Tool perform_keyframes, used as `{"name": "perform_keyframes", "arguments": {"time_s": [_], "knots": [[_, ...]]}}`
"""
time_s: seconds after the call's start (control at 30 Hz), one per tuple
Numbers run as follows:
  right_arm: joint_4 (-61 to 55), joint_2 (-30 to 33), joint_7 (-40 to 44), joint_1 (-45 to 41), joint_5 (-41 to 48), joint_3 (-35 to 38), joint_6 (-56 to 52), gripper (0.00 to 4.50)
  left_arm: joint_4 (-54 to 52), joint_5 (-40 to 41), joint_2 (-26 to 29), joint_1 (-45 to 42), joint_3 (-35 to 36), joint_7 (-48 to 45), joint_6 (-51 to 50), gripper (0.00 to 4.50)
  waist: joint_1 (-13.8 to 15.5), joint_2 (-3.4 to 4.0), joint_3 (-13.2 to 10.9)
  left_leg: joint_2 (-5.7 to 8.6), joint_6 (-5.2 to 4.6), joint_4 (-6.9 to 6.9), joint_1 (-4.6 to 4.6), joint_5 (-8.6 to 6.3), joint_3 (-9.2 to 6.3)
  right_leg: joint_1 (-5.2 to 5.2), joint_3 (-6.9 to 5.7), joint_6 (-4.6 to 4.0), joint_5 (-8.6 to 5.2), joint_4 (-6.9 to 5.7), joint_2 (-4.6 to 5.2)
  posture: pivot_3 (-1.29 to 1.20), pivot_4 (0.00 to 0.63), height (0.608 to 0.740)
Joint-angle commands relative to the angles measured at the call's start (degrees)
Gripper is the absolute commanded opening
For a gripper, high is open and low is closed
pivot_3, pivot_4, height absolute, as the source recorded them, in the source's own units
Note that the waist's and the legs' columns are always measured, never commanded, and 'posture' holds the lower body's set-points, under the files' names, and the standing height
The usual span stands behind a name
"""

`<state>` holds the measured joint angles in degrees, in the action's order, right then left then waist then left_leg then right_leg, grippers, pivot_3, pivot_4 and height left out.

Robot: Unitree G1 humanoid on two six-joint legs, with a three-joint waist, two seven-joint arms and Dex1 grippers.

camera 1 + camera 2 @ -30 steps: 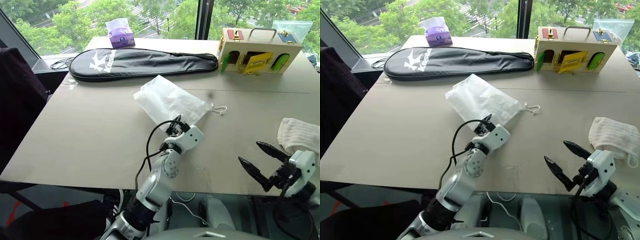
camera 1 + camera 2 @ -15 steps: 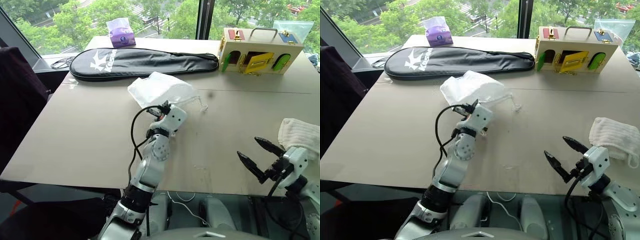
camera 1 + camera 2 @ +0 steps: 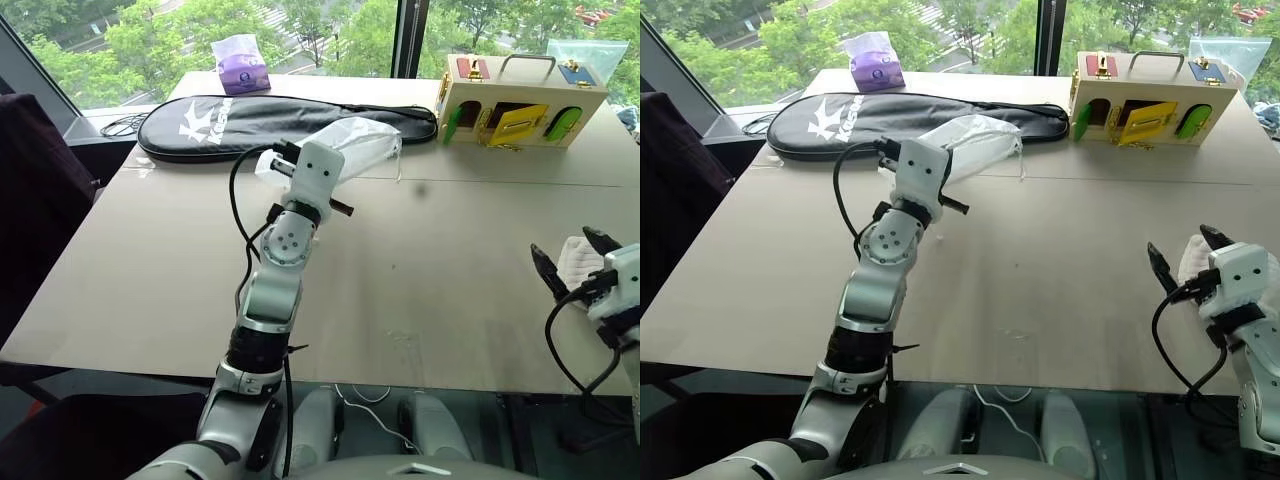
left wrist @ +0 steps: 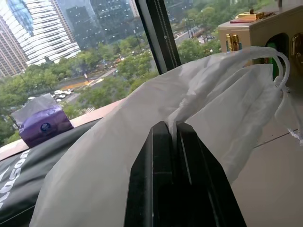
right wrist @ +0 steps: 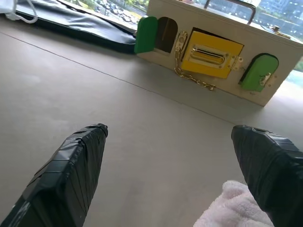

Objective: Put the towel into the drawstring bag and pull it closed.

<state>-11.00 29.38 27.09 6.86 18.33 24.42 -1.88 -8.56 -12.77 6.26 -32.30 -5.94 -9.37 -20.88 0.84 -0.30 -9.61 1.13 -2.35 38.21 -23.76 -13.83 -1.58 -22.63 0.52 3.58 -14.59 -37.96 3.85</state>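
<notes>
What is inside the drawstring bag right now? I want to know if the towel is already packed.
Nothing shows through the drawstring bag, pinched and lifted by the left gripper; its folds could hide little. The towel lies on the table by the open right gripper.

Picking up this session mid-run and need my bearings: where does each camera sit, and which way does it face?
Head stereo pair: looks forward and down over the table; both arms show.
Left wrist: looks along the left claw, shut on the drawstring bag, toward the window.
Right wrist: looks along the open right claw, over the towel, toward the wooden latch box.
Shared: the bag, box and towel also appear in the head views.
</notes>
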Motion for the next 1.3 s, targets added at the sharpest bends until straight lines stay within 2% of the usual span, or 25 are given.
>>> {"name": "perform_keyframes", "arguments": {"time_s": [0.03,0.2,0.33,0.5,0.7,1.0,1.03,1.07,1.2,1.23,1.3], "knots": [[-1.1,1.39,-6.13,-1.53,-0.12,5.8,-4.55,4.5,-5.58,1.4,-0.07,-2.53,-0.67,-1.47,0.16,0.04,0.06,0.0,0.0,0.02,0.0,0.0,-0.01,0.0,0.0,0.0,0.01,0.0,0.0,0.01,0.01,0.0,0.15,0.74],[-0.92,4.95,-10.78,-1.17,1.92,10.42,-19.91,4.5,-7.94,0.71,-1.3,-4.53,-1.85,-0.88,-2.79,0.04,0.1,0.0,0.0,0.06,-0.01,0.0,-0.03,0.0,-0.03,0.01,0.01,0.0,0.0,0.01,0.04,0.0,0.15,0.74],[-3.54,4.57,-12.61,-1.45,6.61,12.04,-32.2,4.5,-8.31,0.75,-2.72,-5.41,-0.96,0.65,-6.64,0.04,-0.23,0.0,0.0,0.01,-0.01,-0.01,-0.01,0.0,-0.04,0.01,0.03,0.0,0.0,0.0,-0.03,0.0,0.15,0.74],[-4.3,3.65,-15.08,-3.61,14.18,13.91,-47.94,4.5,-8.02,0.38,-2.48,-5.02,-1.33,1.12,-6.79,0.04,-0.28,0.01,0.01,-0.05,-0.02,-0.01,0.02,0.0,0.01,0.01,0.11,0.0,0.0,-0.01,-0.11,0.0,0.15,0.74],[0.3,0.32,-19.64,-10.16,19.26,16.99,-57.63,4.5,-8.1,0.53,-2.11,-4.27,-1.68,1.19,-6.8,0.04,-0.18,-0.02,0.0,-0.04,-0.02,0.02,0.0,0.0,0.03,0.02,0.13,0.0,0.0,0.0,-0.12,0.0,0.15,0.74],[3.25,4.77,-17.26,-6.66,11.8,6.17,-59.11,4.5,-7.31,0.99,-2.35,-4.42,-1.97,0.94,-6.53,0.04,-0.17,-0.38,0.21,-0.07,-0.02,0.02,0.02,0.0,-0.01,0.04,0.08,0.0,0.0,0.0,-0.16,0.0,0.15,0.74],[3.66,5.16,-17.13,-6.63,11.1,5.46,-58.83,3.98,-7.07,1.0,-2.29,-4.5,-1.93,0.96,-6.43,0.0,-0.16,-0.5,0.29,-0.07,-0.02,0.02,0.02,0.0,-0.01,0.05,0.08,0.0,0.0,0.0,-0.16,0.0,0.15,0.74],[3.95,5.51,-16.88,-6.53,10.58,5.01,-58.6,3.74,-7.0,0.99,-2.25,-4.52,-1.89,0.99,-6.48,0.0,-0.15,-0.65,0.38,-0.07,-0.02,0.02,0.02,0.0,-0.02,0.05,0.06,0.0,0.0,0.0,-0.16,0.0,0.15,0.74],[4.85,6.01,-15.65,-5.57,8.74,3.95,-57.32,2.04,-7.24,1.01,-2.24,-4.43,-1.75,1.06,-7.2,0.0,-0.1,-1.04,0.61,-0.08,-0.02,0.02,0.04,0.0,-0.06,0.12,0.02,0.0,0.0,0.04,-0.16,0.0,0.15,0.74],[4.97,6.07,-15.35,-5.38,8.36,3.78,-57.1,1.49,-7.27,1.07,-2.24,-4.55,-1.65,1.03,-7.41,0.0,-0.05,-1.09,0.64,-0.09,-0.02,0.03,0.04,0.0,-0.07,0.13,0.02,0.0,0.0,0.04,-0.16,0.0,0.15,0.74],[5.14,6.01,-14.89,-5.11,7.9,3.75,-56.71,0.78,-7.46,1.17,-2.25,-4.65,-1.61,0.95,-7.71,0.0,-0.02,-1.15,0.68,-0.09,-0.02,0.04,0.05,0.0,-0.09,0.17,-0.01,0.0,0.0,0.07,-0.16,0.0,0.15,0.74]]}}
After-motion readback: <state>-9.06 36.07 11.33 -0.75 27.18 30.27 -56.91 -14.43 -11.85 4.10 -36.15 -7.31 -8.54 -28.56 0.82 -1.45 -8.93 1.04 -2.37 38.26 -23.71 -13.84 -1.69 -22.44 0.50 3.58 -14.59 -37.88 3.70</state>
